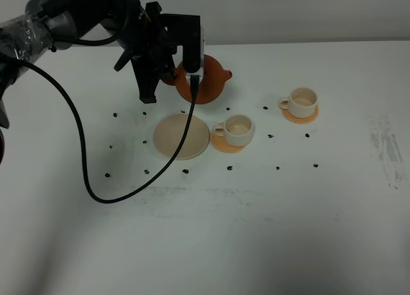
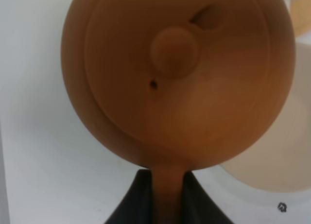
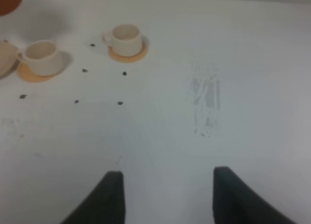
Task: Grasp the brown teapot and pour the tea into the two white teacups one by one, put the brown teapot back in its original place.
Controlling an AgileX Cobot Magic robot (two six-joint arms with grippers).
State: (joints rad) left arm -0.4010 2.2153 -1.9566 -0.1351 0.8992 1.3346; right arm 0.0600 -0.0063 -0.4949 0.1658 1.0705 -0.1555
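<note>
Pouring comes next, I judge. Left hand (image 2: 167,197) is clamped on the handle of the brown teapot (image 1: 208,80), which is raised in the upper middle of the high view, off its beige saucer (image 1: 181,135). The next move calls for bringing the spout over the nearer teacup (image 1: 238,130), then tipping gently. Right hand (image 3: 167,195) hangs empty, fingers apart.

Soft, even light is washing the white bench (image 1: 269,231), which is glowing bright and carrying only faint shadows. The round reddish-brown clay teapot (image 2: 180,88) is filling the left wrist view, badly out of focus. The right wrist view is looking hazy and grainy, and the right claw (image 3: 167,178) is showing blurred edges. The exterior view is rendering sharpest.
</note>
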